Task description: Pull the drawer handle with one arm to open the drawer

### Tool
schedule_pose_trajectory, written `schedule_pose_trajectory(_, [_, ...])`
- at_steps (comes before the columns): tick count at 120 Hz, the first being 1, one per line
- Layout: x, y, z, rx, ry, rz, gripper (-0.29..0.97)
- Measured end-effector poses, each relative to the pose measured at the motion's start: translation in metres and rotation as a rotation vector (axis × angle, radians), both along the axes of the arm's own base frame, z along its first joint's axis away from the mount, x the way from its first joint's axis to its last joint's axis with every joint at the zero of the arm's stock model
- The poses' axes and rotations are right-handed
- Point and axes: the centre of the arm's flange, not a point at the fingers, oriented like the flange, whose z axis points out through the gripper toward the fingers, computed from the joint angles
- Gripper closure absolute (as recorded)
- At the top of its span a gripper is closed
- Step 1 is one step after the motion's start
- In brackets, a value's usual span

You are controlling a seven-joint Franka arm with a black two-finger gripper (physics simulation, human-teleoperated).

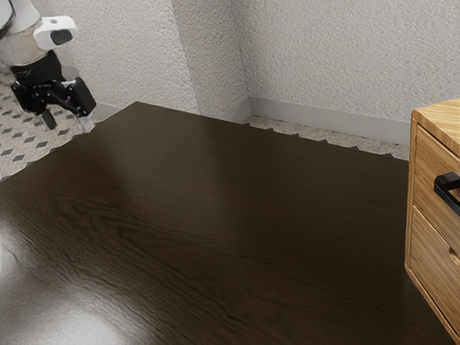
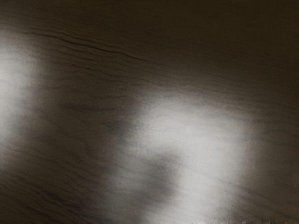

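Note:
A light wooden drawer cabinet (image 1: 433,215) stands at the exterior view's right edge, cut off by the frame. Its upper drawer front (image 1: 429,172) carries a black handle (image 1: 446,188) and looks flush with the cabinet. A lower drawer front (image 1: 431,262) sits beneath it. My gripper (image 1: 66,121) hangs at the exterior view's upper left, above the table's far corner and far from the handle. Its fingers (image 1: 47,118) stand apart with nothing between them. The wrist view looks down on dark tabletop (image 2: 84,65) with pale glare patches.
The dark wood table (image 1: 215,215) stretches wide between my gripper and the cabinet. Textured white walls close off the back. A patterned tile floor (image 1: 21,140) shows past the table's left edge.

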Motion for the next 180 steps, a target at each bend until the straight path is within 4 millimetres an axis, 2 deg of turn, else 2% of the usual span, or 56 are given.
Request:
schedule_pose_trajectory(9, [0.012,-0.025,0.000,0.000,0.001,-0.056,0.03])
schedule_pose_trajectory(15, [0.012,-0.027,0.000,0.001,0.002,-0.063,0.03])
schedule_pose_trajectory(18, [0.009,-0.026,0.007,0.000,-0.012,-0.063,0.03])
schedule_pose_trajectory(22, [-0.008,-0.029,0.043,0.015,-0.087,-0.074,0.03])
schedule_pose_trajectory(25, [-0.027,-0.035,0.078,0.025,-0.164,-0.093,0.02])
schedule_pose_trajectory(28, [-0.045,-0.040,0.104,0.029,-0.223,-0.108,0.02])
schedule_pose_trajectory(32, [-0.059,-0.047,0.124,0.036,-0.267,-0.123,0.02])
schedule_pose_trajectory(36, [-0.054,-0.073,0.130,0.040,-0.277,-0.174,0.02])
schedule_pose_trajectory(47, [-0.012,-0.183,0.118,0.028,-0.244,-0.395,0.02])
schedule_pose_trajectory(52, [0.000,-0.222,0.111,0.024,-0.228,-0.468,0.03])
schedule_pose_trajectory(57, [0.006,-0.252,0.104,0.020,-0.216,-0.526,0.03])
schedule_pose_trajectory(72, [0.018,-0.318,0.087,0.012,-0.183,-0.646,0.02])
schedule_pose_trajectory(88, [0.008,-0.376,0.084,-0.006,-0.179,-0.763,0.02])
schedule_pose_trajectory(92, [0.005,-0.391,0.070,-0.045,-0.150,-0.799,0.02])
schedule_pose_trajectory(96, [-0.004,-0.403,0.046,-0.097,-0.098,-0.842,0.03])
schedule_pose_trajectory(98, [-0.011,-0.400,0.032,-0.124,-0.068,-0.849,0.03])
schedule_pose_trajectory(99, [-0.014,-0.393,0.027,-0.135,-0.056,-0.841,0.03])
schedule_pose_trajectory(100, [-0.015,-0.380,0.022,-0.145,-0.048,-0.822,0.04])
schedule_pose_trajectory(104, [-0.017,-0.304,0.012,-0.158,-0.040,-0.688,0.03])
schedule_pose_trajectory(106, [-0.023,-0.279,0.011,-0.156,-0.041,-0.644,0.03])
schedule_pose_trajectory(109, [-0.033,-0.258,0.010,-0.153,-0.041,-0.610,0.03])
schedule_pose_trajectory(112, [-0.043,-0.249,0.008,-0.154,-0.035,-0.602,0.03])
schedule_pose_trajectory(119, [-0.068,-0.256,-0.003,-0.168,-0.008,-0.646,0.03])
schedule_pose_trajectory(128, [-0.078,-0.282,-0.011,-0.122,0.021,-0.740,0.03])
schedule_pose_trajectory(134, [-0.079,-0.300,-0.018,-0.057,0.051,-0.831,0.03])
schedule_pose_trajectory(144, [-0.079,-0.308,-0.036,0.003,0.111,-0.919,0.03])
schedule_pose_trajectory(156, [-0.075,-0.310,-0.038,0.052,0.113,-1.038,0.03])
schedule_pose_trajectory(167, [-0.062,-0.323,-0.039,0.093,0.063,-1.191,0.03])
schedule_pose_trajectory(174, [-0.057,-0.346,-0.038,0.123,0.015,-1.324,0.03])
schedule_pose_trajectory(180, [-0.059,-0.378,-0.036,0.148,-0.026,-1.461,0.03])
